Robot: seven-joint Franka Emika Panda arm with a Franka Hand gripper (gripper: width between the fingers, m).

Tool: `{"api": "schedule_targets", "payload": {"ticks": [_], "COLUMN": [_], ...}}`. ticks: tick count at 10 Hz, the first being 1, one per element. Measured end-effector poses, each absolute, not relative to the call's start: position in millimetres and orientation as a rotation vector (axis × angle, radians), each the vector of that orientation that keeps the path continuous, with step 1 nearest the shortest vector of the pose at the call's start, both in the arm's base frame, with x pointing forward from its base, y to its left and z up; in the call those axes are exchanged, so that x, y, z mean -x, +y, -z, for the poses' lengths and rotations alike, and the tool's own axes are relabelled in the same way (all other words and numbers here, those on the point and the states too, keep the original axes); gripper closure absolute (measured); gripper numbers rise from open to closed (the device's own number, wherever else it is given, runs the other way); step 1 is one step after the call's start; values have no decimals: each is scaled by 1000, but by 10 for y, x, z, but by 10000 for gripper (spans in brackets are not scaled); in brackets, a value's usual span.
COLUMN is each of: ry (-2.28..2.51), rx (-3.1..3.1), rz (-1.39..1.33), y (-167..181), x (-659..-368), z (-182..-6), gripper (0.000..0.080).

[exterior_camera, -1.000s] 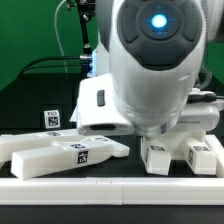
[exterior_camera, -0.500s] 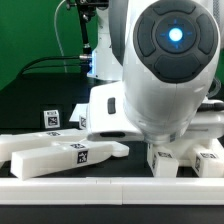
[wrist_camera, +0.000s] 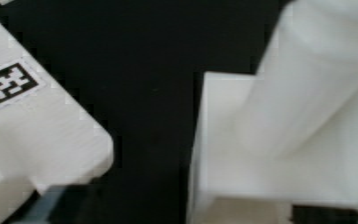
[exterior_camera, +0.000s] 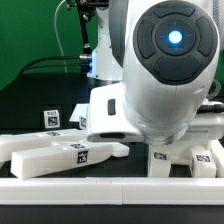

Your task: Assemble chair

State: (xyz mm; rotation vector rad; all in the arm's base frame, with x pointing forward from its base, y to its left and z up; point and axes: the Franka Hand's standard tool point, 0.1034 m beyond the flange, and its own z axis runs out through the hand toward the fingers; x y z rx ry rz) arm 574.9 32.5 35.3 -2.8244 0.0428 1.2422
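Between two white chair parts [wrist_camera: 34, 120] — open black table [wrist_camera: 149, 80].

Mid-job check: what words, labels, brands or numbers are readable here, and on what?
No words, brands or numbers are readable in either view.
Only black-and-white square tags, patterns not text: on the long leg, the small blocks at the exterior view's right, a small part behind, and a white part in the wrist view.

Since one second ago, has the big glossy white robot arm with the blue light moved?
Yes. Against the long matte white plastic leg, which lies unmoved, the robot arm went down and toward the exterior view's right.
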Motion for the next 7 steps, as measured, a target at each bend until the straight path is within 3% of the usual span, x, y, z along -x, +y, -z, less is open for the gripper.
{"api": "schedule_targets", "payload": {"ticks": [4, 6, 7], "ry": [62, 65, 84], "rx": [2863, 2973, 2992], "rz": [-1135, -784, -691], "y": [234, 164, 98], "x": [-5937, -6281, -6199], "z": [-436, -575, -654], "gripper": [151, 150, 150]}}
